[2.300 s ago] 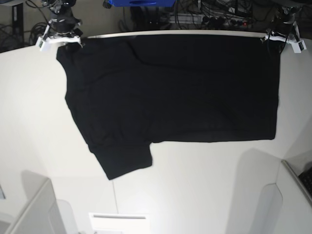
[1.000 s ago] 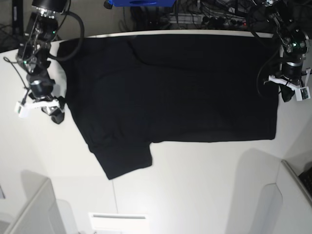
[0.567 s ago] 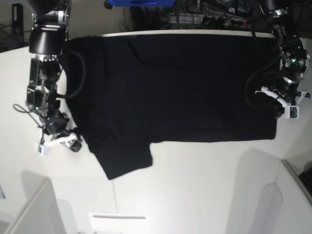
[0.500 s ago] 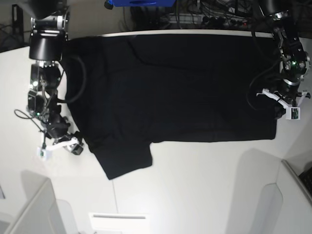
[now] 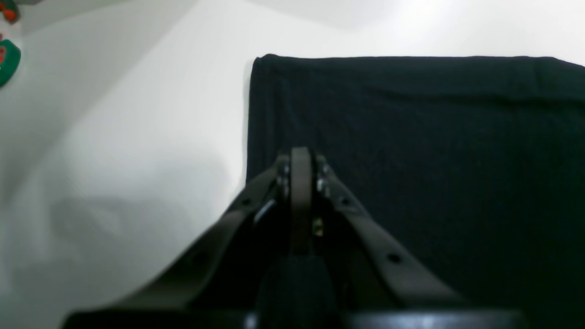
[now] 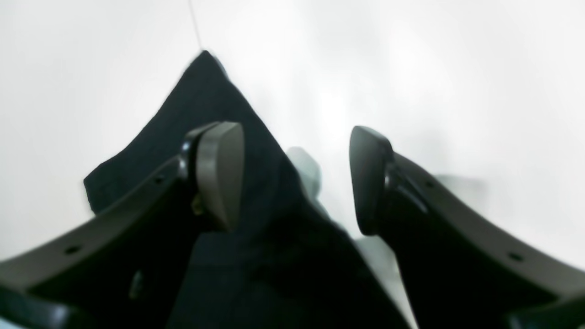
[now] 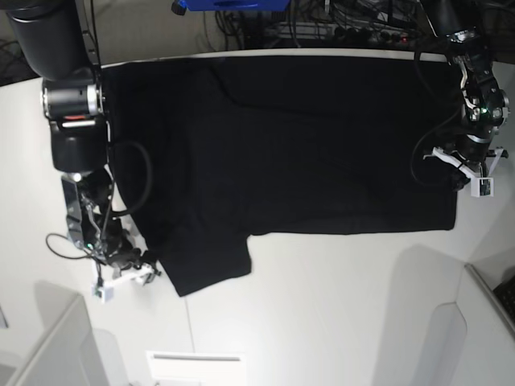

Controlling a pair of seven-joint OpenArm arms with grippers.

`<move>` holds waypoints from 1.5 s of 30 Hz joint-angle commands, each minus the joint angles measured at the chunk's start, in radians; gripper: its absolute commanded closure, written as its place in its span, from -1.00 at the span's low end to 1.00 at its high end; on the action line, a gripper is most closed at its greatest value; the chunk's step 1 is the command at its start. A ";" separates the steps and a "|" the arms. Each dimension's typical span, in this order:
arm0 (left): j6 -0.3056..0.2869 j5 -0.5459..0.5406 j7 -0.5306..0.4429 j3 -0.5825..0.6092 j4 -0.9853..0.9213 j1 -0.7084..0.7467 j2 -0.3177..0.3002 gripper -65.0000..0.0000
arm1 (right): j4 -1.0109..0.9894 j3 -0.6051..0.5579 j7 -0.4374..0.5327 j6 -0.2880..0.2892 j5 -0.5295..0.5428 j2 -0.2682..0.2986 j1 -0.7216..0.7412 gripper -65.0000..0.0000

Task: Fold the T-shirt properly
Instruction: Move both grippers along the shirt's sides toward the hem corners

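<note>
— Left wrist view?
— Left gripper [image 5: 300,157] with jaws pressed together, nothing visibly between them, hovering over the T-shirt [image 5: 411,151] near its straight side edge. Flat black cloth, one squared corner ahead, white table [image 5: 137,128] beside it.

— Right wrist view?
— Right gripper [image 6: 295,178] spread wide, empty. One pad over the T-shirt [image 6: 215,137] sleeve, the other over bare table [image 6: 457,91]. Sleeve tapering to a point ahead. Cannot tell whether the pads touch cloth.

— Base view?
— T-shirt [image 7: 306,145] spread flat across the far half of the table [image 7: 338,305], plain black side up, no print showing. Right gripper [image 7: 133,275] just beside the lower sleeve; left gripper [image 7: 465,170] at the opposite side edge, near the lower corner.

— Doing the step well?
— Probably a matter of pinching a low edge on each side for the first fold. For the right: lower a little, straddle the sleeve hem, close on one clean layer. For the left: open first, then bite right at the edge. Lift both together, level, to avoid a skewed crease.

— Containers?
— None visible; nothing holding anything.
</note>
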 commanded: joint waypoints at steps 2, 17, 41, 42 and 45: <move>0.005 -0.006 -0.023 -0.008 0.014 -0.010 -0.019 1.00 | -0.086 -0.051 0.061 0.008 0.004 0.006 0.091 -0.06; 0.005 -0.006 -0.023 -0.012 0.013 -0.005 -0.019 1.00 | -0.471 -0.249 0.204 0.119 0.010 -0.057 0.246 -0.33; 0.007 -0.006 -0.023 -0.012 0.013 0.001 -0.019 1.00 | -0.469 -0.256 0.167 0.137 0.002 -0.085 0.181 0.14; 0.007 -0.006 -0.023 -0.012 0.013 0.001 -0.019 1.00 | -0.469 -0.256 0.167 0.137 0.002 -0.085 0.181 0.14; 0.007 -0.003 -0.023 -0.012 0.011 0.001 -0.019 1.00 | -0.468 -0.264 0.167 0.137 0.002 -0.099 0.180 0.14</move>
